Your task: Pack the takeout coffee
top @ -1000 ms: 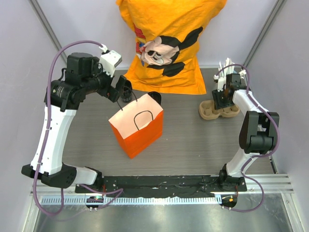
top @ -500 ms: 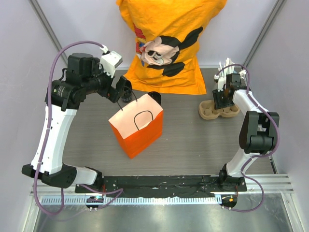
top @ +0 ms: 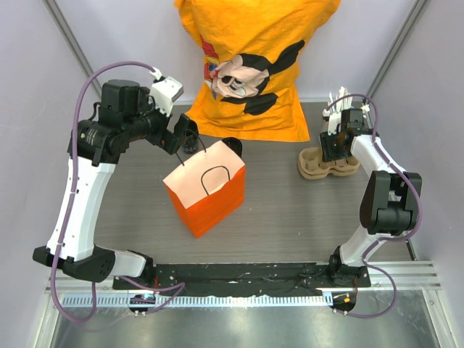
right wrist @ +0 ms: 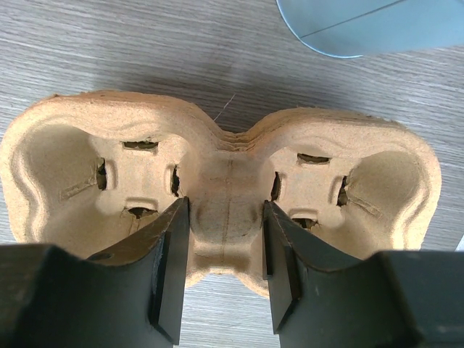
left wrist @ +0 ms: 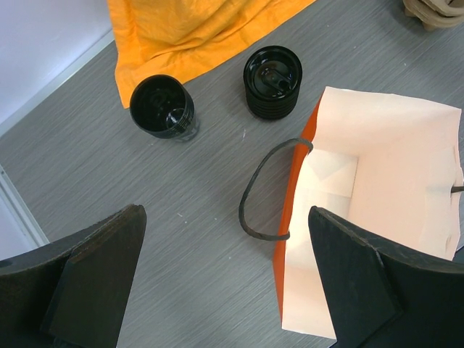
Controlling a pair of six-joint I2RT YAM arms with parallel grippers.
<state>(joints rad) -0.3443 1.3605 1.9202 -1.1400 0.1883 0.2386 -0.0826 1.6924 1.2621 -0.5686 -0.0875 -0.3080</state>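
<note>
The bag's (left wrist: 377, 181) mouth gapes open; lid stack (left wrist: 272, 81) and coffee cup (left wrist: 162, 106) stand nearby.

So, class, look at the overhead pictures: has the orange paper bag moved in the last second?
No. The orange paper bag stands where it did, its far corner still just short of the hem of the orange shirt.

An orange shirt (top: 254, 65) printed with a cartoon mouse is hanging at the far side in front of me, its hem lying on my grey table (top: 290, 210). A short black ribbed stack (left wrist: 272, 81) is sitting just near of that hem. A pulp cup tray (right wrist: 225, 167) is resting far right.
</note>
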